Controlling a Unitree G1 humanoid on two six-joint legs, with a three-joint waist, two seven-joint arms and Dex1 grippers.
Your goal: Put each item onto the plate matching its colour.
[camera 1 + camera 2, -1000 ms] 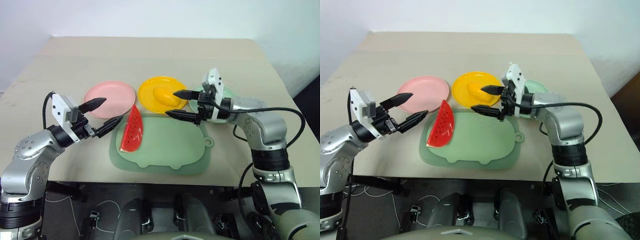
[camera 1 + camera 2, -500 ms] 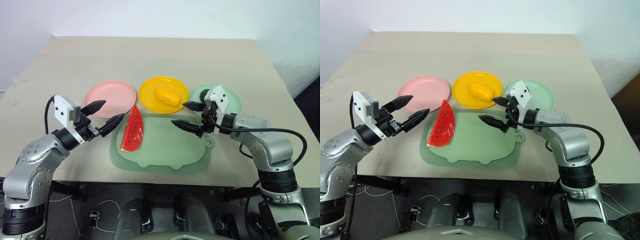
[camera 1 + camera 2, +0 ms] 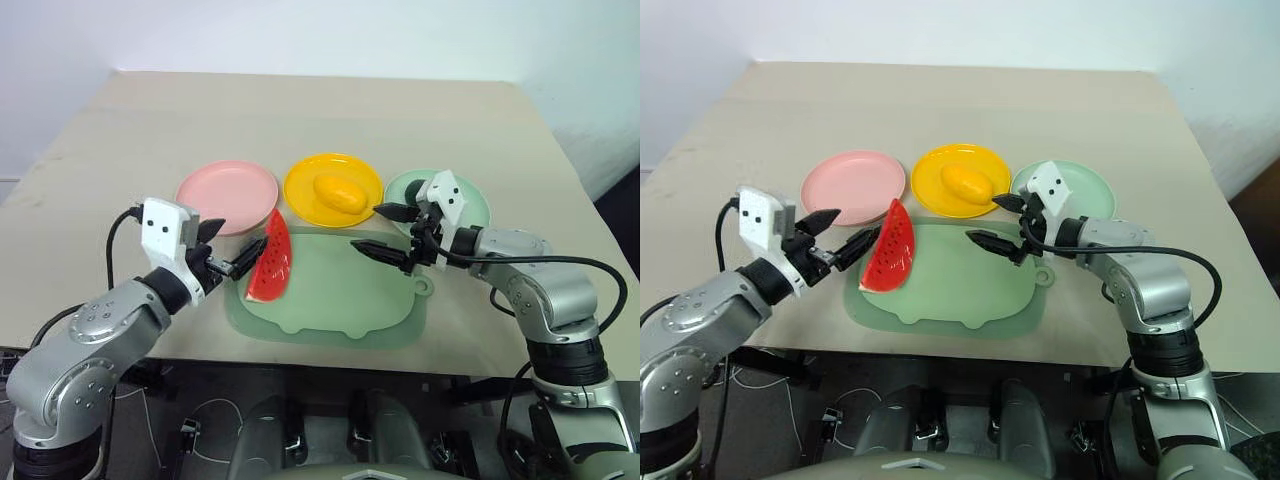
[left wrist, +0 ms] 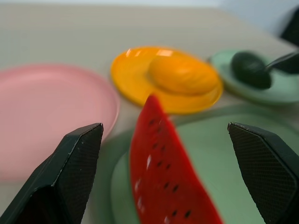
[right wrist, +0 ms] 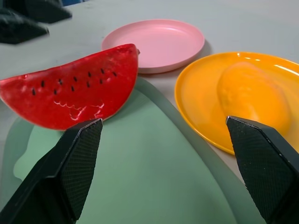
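Setting: beige table [image 3: 330, 110] set against a white wall [image 3: 300, 30]; no brand, label or writing can be read anywhere.

Head views, plates: three are lined up across the table, the pink plate [image 3: 228, 196] on the robot's left, the yellow plate [image 3: 333, 188] in the middle, the green plate [image 3: 470, 200] on the right.

Head views, mat: a light green mat [image 3: 330, 295] with a small tab is laid just in front of the plates.

Head views, fruit: the mango [image 3: 339, 193] is seen on the yellow plate; the watermelon [image 3: 270, 260] is stood on its edge at the mat's left end, near the pink plate, on no plate.

Head views, left gripper [image 3: 232, 248]: held just left of the watermelon, jaws spread wide, nothing held; whether a fingertip touches the wedge cannot be told.

Head views, right gripper [image 3: 385, 230]: held over the mat's far right corner, between yellow and green plates, jaws spread wide and empty; part of the green plate is blocked by it.

Left wrist view: the watermelon is seen close up between the two black fingers [image 4: 70, 172], apart from both; behind it are the pink plate, the mango on yellow, and the avocado [image 4: 250, 69] lying on the green plate.

Right wrist view: the mat, the watermelon, the pink plate and the mango on its plate are seen between wide-set fingers [image 5: 70, 163]; the left gripper's dark tips are seen beyond the wedge.
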